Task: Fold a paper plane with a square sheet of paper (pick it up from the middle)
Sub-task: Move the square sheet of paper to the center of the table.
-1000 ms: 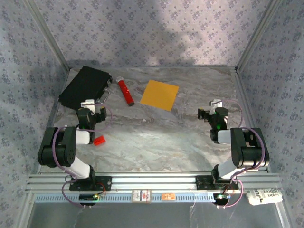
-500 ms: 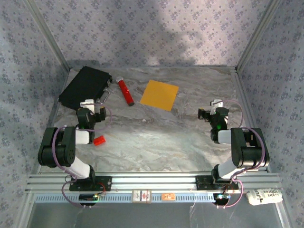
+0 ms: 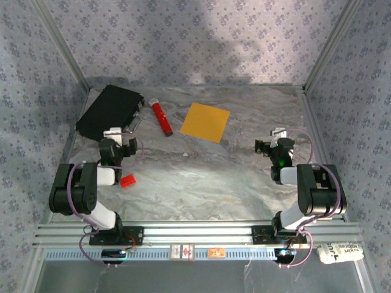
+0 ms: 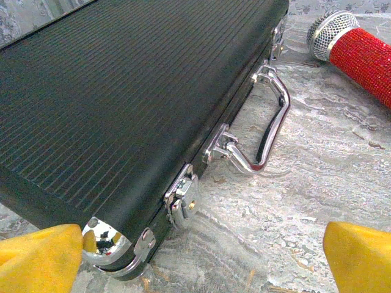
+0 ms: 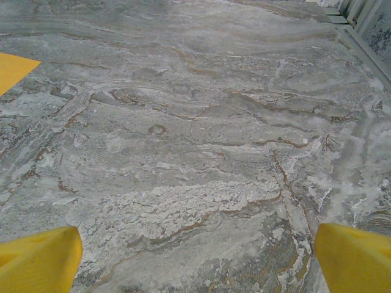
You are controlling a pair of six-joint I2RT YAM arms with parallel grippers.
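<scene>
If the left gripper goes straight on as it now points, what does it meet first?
Probably the black case, whose near latched edge lies just ahead of the open left gripper; exact depth is unclear.

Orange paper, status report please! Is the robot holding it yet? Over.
Left gripper open, facing black case. Right gripper open, over bare table. Square sheet of paper flat, untouched. Red cylinder beside it, apart; nothing on top.

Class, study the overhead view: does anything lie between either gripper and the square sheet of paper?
Between the right gripper and the square sheet of paper nothing visible stands, just marble tabletop. From the left gripper, the red microphone lies roughly across the direct path, its near end closest to that line.
</scene>
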